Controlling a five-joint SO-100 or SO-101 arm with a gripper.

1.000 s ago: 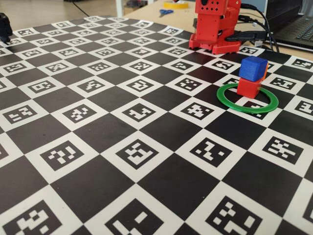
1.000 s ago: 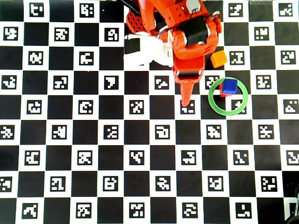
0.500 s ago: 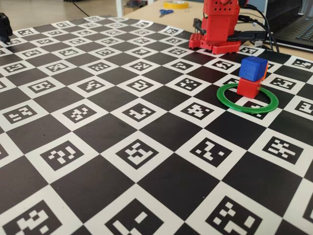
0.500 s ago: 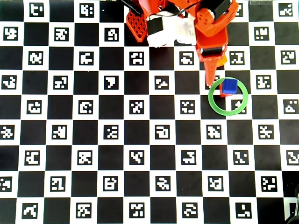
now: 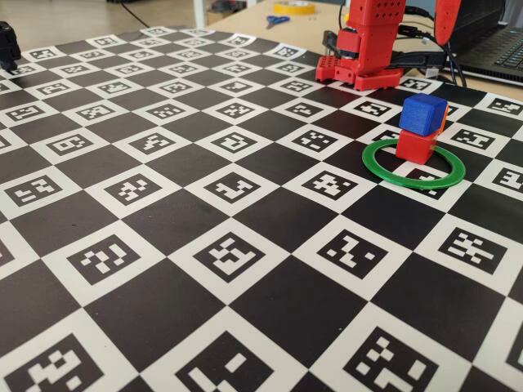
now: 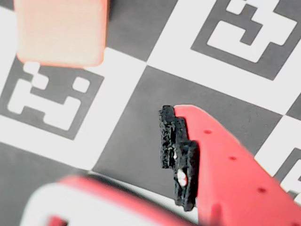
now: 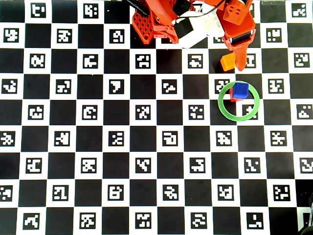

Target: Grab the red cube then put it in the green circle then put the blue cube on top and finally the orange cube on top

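The red gripper [image 7: 240,62] hangs over the checkered marker board [image 7: 146,147] in the overhead view, its pointed finger aimed down the picture. In the wrist view one red finger with a black ragged pad [image 6: 178,157] shows above the board, holding nothing; the second finger cannot be made out, so whether the jaws are spread or pressed together cannot be told.

The orange cube [image 7: 228,62] sits on the board just to the left of the gripper tip in the overhead view, so close that touching or apart cannot be judged. In the wrist view it lies ahead of the finger, at the upper left [image 6: 60,30], on a white marker square.

Just below the gripper tip in the overhead view lies the green circle [image 7: 222,108], flat on the board. Inside its upper part stands the red cube [image 5: 415,145], with the blue cube [image 7: 239,90] stacked on top of it, slightly askew in the fixed view.

Behind the gripper, at the board's top edge in the overhead view, stands the arm's red base [image 5: 366,57]. Scissors [image 5: 277,20] and a roll of yellow tape [image 5: 293,7] lie on the wooden table beyond the board in the fixed view.
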